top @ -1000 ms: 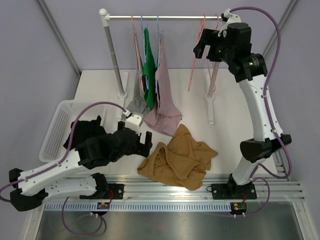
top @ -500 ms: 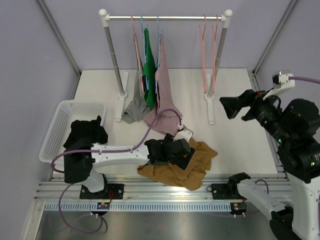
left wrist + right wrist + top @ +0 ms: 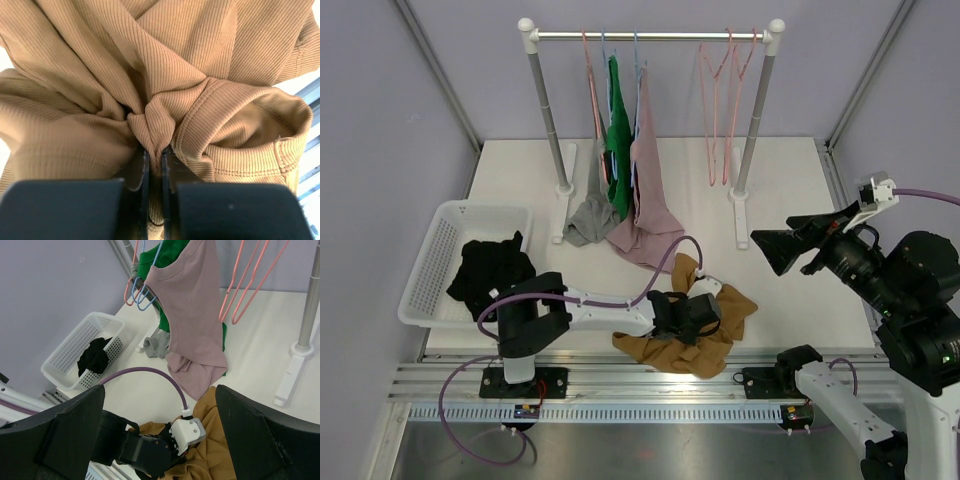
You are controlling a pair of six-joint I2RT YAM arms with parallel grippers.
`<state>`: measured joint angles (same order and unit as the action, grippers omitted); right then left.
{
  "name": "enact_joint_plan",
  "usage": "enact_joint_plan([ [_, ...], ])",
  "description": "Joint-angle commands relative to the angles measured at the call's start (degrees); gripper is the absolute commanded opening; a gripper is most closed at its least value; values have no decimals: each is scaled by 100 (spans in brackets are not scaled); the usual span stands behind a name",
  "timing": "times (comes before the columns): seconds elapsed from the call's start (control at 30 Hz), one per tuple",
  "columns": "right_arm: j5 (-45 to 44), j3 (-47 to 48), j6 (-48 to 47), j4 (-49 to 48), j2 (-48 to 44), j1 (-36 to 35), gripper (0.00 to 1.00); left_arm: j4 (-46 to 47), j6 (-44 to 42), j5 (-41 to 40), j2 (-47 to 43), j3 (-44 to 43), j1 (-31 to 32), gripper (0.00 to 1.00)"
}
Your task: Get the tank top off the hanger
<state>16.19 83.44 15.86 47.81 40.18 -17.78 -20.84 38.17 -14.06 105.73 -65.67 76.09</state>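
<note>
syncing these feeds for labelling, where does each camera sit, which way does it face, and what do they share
Top external: above and behind the arm bases, looking down and forward to the clothes rail; both arms show.
Left wrist: on the left gripper, tight against the tan garment; its shut fingers pinch a fold.
Right wrist: on the raised right gripper, facing left and down past the pink top to the basket; its open fingers frame the bottom corners.
Shared: all three see the tan garment.
</note>
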Motion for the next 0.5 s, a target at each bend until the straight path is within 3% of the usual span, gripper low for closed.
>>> enact_joint_plan([
  [0.0, 341, -3, 49, -290, -89, 3, 100, -367, 340, -104, 115, 177, 90, 0],
  [0.17, 298, 76, -21, -299, -99, 3, 99, -1298, 621, -1244, -1158, 186, 90, 0],
  [0.47, 236, 41, -65, -360, -46, 3, 100, -4503, 1710, -3382, -3381, -621, -130, 0],
])
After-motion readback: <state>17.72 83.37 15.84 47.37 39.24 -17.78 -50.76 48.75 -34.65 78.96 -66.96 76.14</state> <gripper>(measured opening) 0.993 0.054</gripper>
